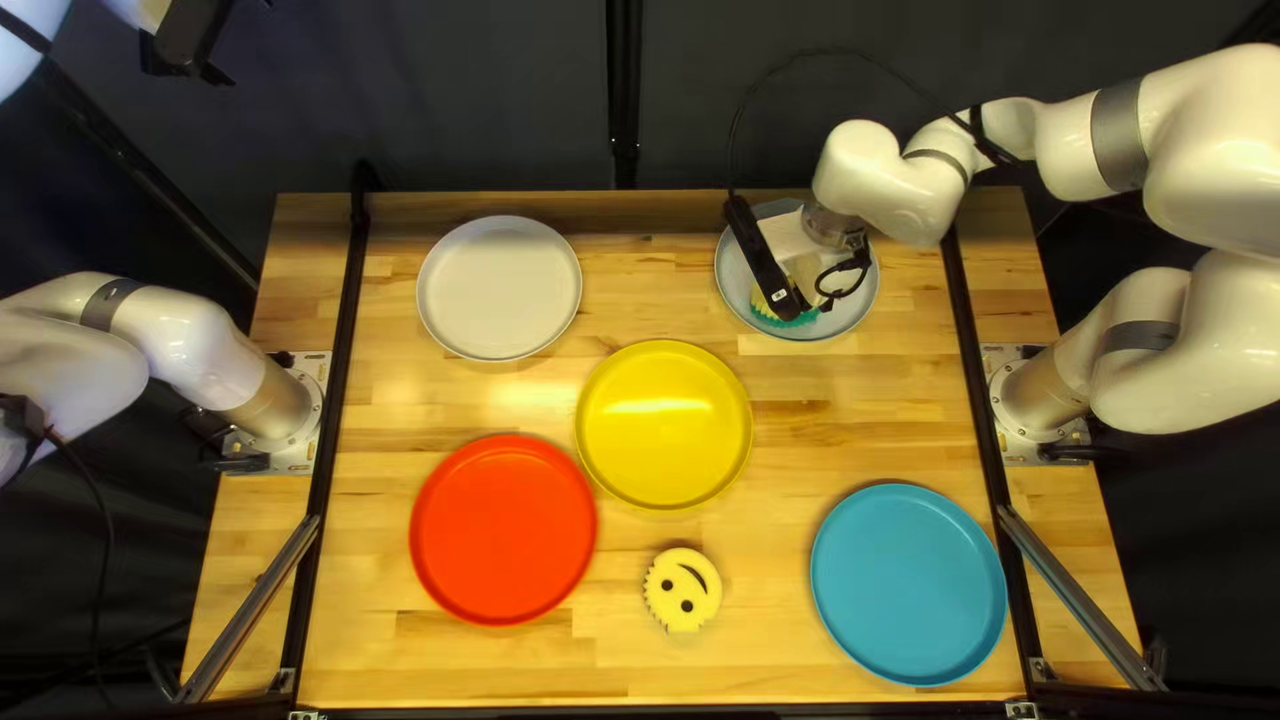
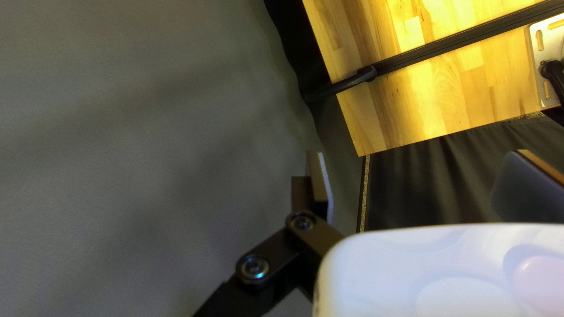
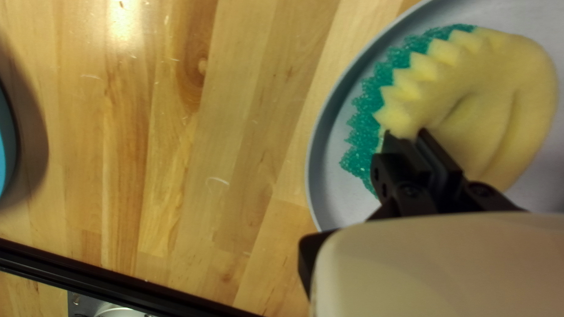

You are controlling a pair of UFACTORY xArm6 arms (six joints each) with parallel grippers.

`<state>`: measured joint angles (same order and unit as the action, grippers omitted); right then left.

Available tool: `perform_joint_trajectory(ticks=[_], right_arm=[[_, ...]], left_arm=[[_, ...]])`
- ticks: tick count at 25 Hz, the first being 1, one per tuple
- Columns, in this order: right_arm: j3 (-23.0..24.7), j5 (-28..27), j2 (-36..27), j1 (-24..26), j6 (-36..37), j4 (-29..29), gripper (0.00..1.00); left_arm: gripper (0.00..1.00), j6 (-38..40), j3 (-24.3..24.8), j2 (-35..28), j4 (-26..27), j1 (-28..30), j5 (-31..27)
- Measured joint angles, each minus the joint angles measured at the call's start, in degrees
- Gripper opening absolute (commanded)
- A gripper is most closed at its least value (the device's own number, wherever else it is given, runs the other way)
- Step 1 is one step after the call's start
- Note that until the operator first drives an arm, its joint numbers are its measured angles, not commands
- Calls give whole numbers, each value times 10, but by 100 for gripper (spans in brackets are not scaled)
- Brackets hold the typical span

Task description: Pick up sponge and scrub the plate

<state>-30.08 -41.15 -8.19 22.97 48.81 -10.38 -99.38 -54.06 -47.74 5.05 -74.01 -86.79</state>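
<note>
In the top left view my right gripper (image 1: 796, 296) is low over the grey plate (image 1: 858, 310) at the far right of the table, largely covering a yellow-and-green sponge (image 1: 766, 310). The right wrist view has my right gripper (image 3: 404, 138) with its fingers close together, pinching the creased yellow sponge (image 3: 499, 82); its green layer (image 3: 365, 126) faces the grey plate (image 3: 335, 199). My left gripper (image 1: 187, 51) is raised beyond the table's far left corner. Seen from its own wrist, the left gripper (image 2: 414, 179) has widely parted fingers and nothing between them.
A white plate (image 1: 500, 288), yellow plate (image 1: 664, 424), red plate (image 1: 503, 530) and blue plate (image 1: 908, 583) lie on the table. A round yellow smiley sponge (image 1: 683, 590) sits between the red and blue plates. Black rails (image 1: 343, 360) run along both sides.
</note>
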Motion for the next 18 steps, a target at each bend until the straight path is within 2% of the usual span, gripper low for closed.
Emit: perform_joint_trajectory(ticks=[10, 18], right_arm=[[-16, 12, 39, 30, 32, -8, 0], [-41, 11, 74, 73, 61, -6, 0]], left_arm=[[100, 0, 0, 0, 0, 0, 0], [100, 0, 0, 0, 0, 0, 0]])
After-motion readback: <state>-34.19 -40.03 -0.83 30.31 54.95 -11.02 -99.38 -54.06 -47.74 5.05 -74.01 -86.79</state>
